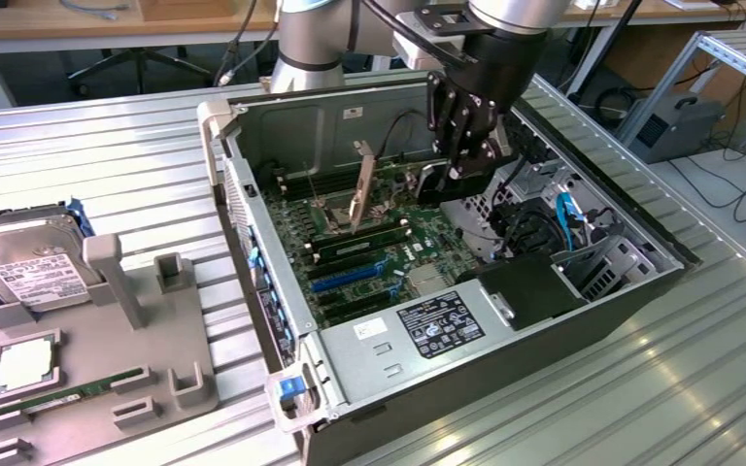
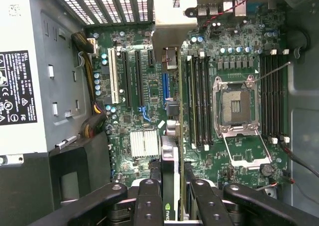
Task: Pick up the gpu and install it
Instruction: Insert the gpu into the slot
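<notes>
My gripper (image 1: pixel 449 181) is down inside the open computer case (image 1: pixel 259 282), over the motherboard (image 1: pixel 387 254). It is shut on the gpu (image 2: pixel 169 178), a thin dark card seen edge-on between the black fingers (image 2: pixel 149 202), with a green logo on its edge. The card stands upright over the green board, in line with the blue expansion slot (image 2: pixel 166 89). Its pale metal bracket (image 2: pixel 171 19) points at the vented rear slot openings (image 2: pixel 107 4). In the exterior view the bracket (image 1: pixel 362 184) stands upright at the gripper's left.
An empty CPU socket (image 2: pixel 237 104) and memory slots (image 2: pixel 199 101) lie beside the card. The labelled power supply (image 1: pixel 438 325) fills the case's near end. On the exterior view's left, a grey fixture (image 1: pixel 127 320) carries a hard drive (image 1: pixel 23 267), a processor (image 1: pixel 23 364) and a memory stick (image 1: pixel 55 398).
</notes>
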Tool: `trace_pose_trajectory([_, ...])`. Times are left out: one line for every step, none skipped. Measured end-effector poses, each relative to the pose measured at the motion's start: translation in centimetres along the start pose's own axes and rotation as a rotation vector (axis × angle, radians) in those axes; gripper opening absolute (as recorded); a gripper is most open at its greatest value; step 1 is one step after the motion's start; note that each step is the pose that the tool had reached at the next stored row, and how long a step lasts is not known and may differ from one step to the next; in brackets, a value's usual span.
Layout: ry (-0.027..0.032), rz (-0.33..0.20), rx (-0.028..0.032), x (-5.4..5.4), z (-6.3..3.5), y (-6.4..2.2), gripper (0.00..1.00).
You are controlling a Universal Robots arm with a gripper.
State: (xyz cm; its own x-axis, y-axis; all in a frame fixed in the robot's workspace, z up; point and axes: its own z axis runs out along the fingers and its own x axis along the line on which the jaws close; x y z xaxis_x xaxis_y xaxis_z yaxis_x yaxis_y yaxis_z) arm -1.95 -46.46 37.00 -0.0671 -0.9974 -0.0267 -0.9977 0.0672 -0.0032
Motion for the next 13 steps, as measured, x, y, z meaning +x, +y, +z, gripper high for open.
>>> trace_pose_trajectory([0.0000, 0.000, 0.0000, 0.00, 0.00, 0.00, 0.27])
trace_pose_trajectory([0.0000, 0.000, 0.0000, 0.00, 0.01, 0.00, 0.27])
trace_pose_trajectory([0.0000, 0.000, 0.0000, 0.00, 0.01, 0.00, 0.27])
trace_pose_trajectory([0.0000, 0.000, 0.0000, 0.00, 0.02, 0.00, 0.27])
trace_pose_trajectory([-0.0001, 0.000, 0.0000, 0.00, 0.03, 0.00, 0.27])
trace_pose_trajectory([0.0000, 0.000, 0.0000, 0.00, 0.04, 0.01, 0.27])
trace_pose_trajectory([0.0000, 0.000, 0.0000, 0.00, 0.05, 0.01, 0.27])
trace_pose_trajectory([0.0000, 0.000, 0.0000, 0.00, 0.07, 0.02, 0.27])
trace_pose_trajectory([-0.0001, 0.000, 0.0000, 0.01, 0.12, 0.06, 0.27])
trace_pose_trajectory([-0.0001, 0.000, 0.0001, 0.01, 0.24, 0.11, 0.27])
trace_pose_trajectory([-0.0001, 0.000, 0.0000, 0.02, 0.38, 0.15, 0.27])
trace_pose_trajectory([-0.0001, 0.000, 0.0000, 0.03, 0.49, 0.17, 0.27])
trace_pose_trajectory([-0.0001, 0.000, 0.0000, 0.03, 0.57, 0.19, 0.27])
